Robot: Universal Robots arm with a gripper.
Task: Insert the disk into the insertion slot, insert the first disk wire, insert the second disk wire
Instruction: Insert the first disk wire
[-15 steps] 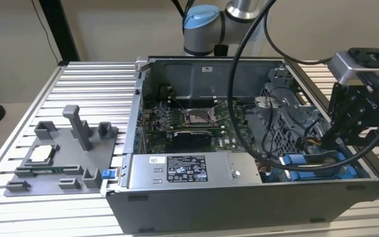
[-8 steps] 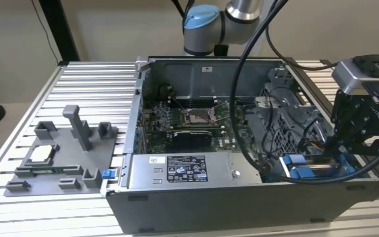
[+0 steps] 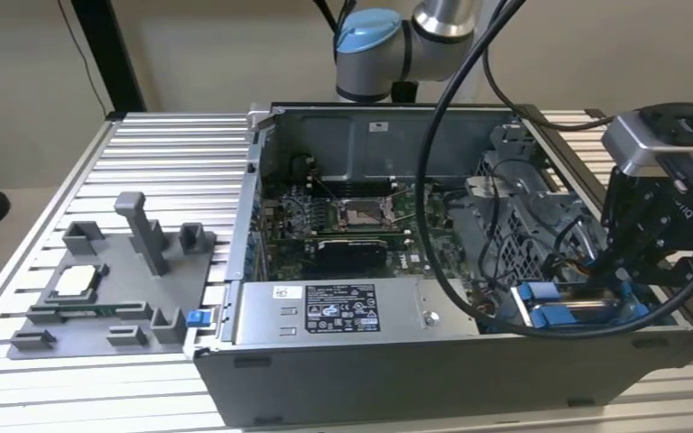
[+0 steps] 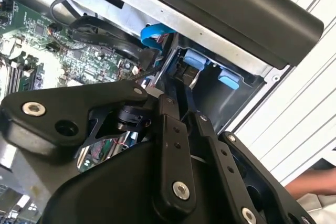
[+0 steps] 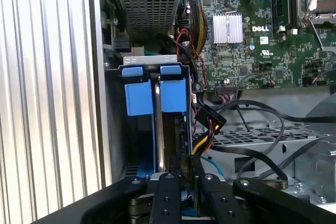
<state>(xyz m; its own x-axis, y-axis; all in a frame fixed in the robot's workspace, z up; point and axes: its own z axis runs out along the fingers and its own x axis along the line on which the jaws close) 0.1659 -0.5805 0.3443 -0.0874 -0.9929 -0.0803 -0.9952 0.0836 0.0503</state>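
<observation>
Fingers (image 4: 173, 145) first: we see them drawn in tight, tips all but meeting, and we can't make out anything pinched between them. The gripper (image 5: 187, 161) hangs at the end of the disk (image 5: 173, 97) nearest it, tips right at its edge; touching or not, we can't tell. The disk stands on edge inside the slot (image 5: 115, 121), with its blue frame showing at the far end. Just beside the tips sits a black plug (image 5: 210, 120) on yellow, red and black wires. Past that we get the board (image 5: 252, 51). Out wide, the slot is in the near corner of the case (image 3: 443, 379), on the exterior view's right. The case stands on the table (image 3: 166, 144), and a grey fixture (image 3: 118, 289) lies toward the table's edge on the exterior view's left.
</observation>
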